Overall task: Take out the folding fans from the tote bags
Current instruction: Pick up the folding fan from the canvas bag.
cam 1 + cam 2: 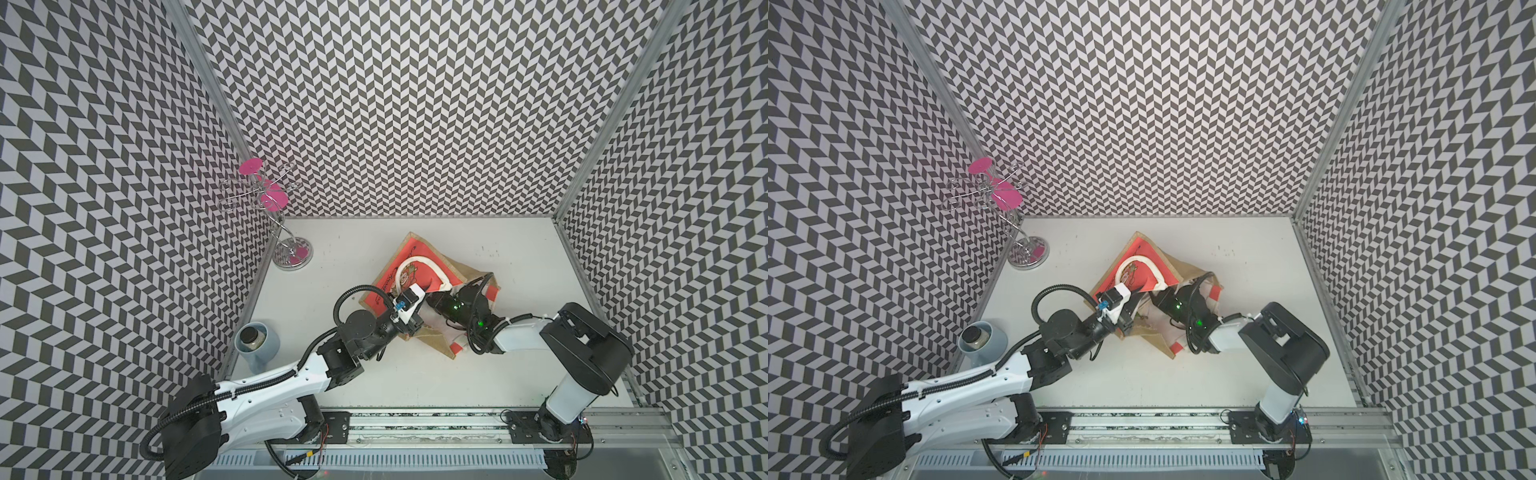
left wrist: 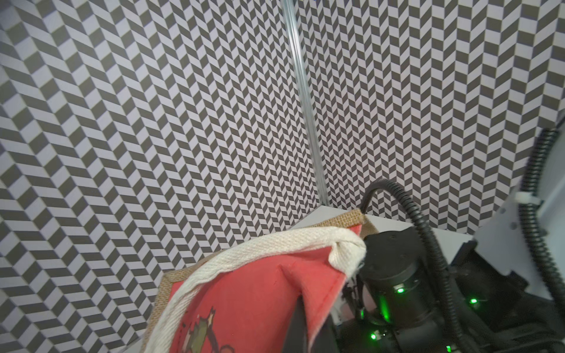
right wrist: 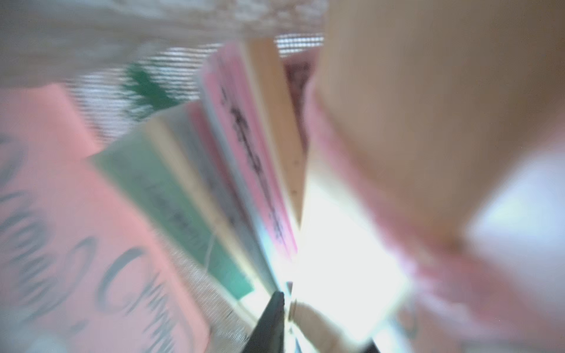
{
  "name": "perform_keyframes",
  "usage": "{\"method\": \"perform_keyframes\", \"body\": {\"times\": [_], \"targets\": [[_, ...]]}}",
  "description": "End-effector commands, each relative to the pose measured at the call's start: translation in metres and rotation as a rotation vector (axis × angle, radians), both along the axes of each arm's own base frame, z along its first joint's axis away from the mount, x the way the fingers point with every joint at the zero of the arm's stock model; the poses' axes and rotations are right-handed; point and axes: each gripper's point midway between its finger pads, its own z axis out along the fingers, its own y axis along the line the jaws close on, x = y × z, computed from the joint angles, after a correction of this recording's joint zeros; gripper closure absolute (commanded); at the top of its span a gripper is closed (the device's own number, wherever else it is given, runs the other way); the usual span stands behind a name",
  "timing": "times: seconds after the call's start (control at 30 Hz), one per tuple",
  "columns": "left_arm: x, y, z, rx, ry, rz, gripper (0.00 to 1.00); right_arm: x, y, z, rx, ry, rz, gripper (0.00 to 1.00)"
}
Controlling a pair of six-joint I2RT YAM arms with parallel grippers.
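Tote bag (image 1: 409,253): lies tipped on its side near the middle of the white surface (image 1: 519,374), its red-orange printed panel facing up and its mouth turned toward the arms' side of the surface.
Rope handle (image 1: 417,261): a white loop resting on the printed panel.
Left jaws: together, clamped on the red-orange edge of the bag's mouth (the left wrist view shows the fabric pinched into a fold beside a dark finger).
Left arm (image 1: 270,380): reaches in from the near left corner to the bag's mouth.
Right arm (image 1: 517,332): its wrist is pushed into the bag's mouth, so both top views hide its tip.
Right jaws: inside the bag, partly open. One dark finger (image 3: 275,314) shows against the fans, but the view is blurred and I cannot tell whether the jaws are gripping anything.
Folding fans (image 3: 247,152): inside the bag, packed side by side with pink paper, green paper and pale bamboo edges. None lies out on the surface.
Wire stand (image 1: 266,195): chrome with pink discs, in the far left corner.
Grey-blue cup (image 1: 259,347): by the left wall with a small jar in it, well apart from the bag.
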Motion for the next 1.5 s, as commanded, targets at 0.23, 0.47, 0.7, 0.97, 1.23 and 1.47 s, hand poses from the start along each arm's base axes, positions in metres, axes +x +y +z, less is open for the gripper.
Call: {"method": "perform_keyframes", "body": {"times": [0.23, 0.47, 0.7, 0.97, 1.23, 1.47], "targets": [[0.031, 0.031, 0.019, 0.022, -0.050, 0.173, 1.00, -0.008, -0.029, 0.050, -0.076, -0.147, -0.069, 0.85], [0.036, 0.028, 0.024, 0.007, -0.059, 0.187, 1.00, -0.011, -0.043, 0.070, -0.146, -0.220, -0.105, 0.87], [0.049, 0.030, 0.029, 0.029, -0.047, 0.256, 1.00, -0.019, -0.048, 0.103, -0.182, -0.339, -0.100, 0.88], [0.060, 0.037, 0.035, 0.014, -0.017, 0.336, 1.00, -0.033, -0.050, 0.127, -0.190, -0.428, -0.068, 0.91], [0.088, 0.059, 0.056, -0.016, 0.050, 0.569, 1.00, -0.055, -0.040, 0.127, -0.225, -0.470, 0.016, 0.94], [0.100, 0.060, 0.076, -0.007, 0.039, 0.620, 1.00, -0.069, -0.038, 0.140, -0.242, -0.515, 0.054, 0.94]]}}
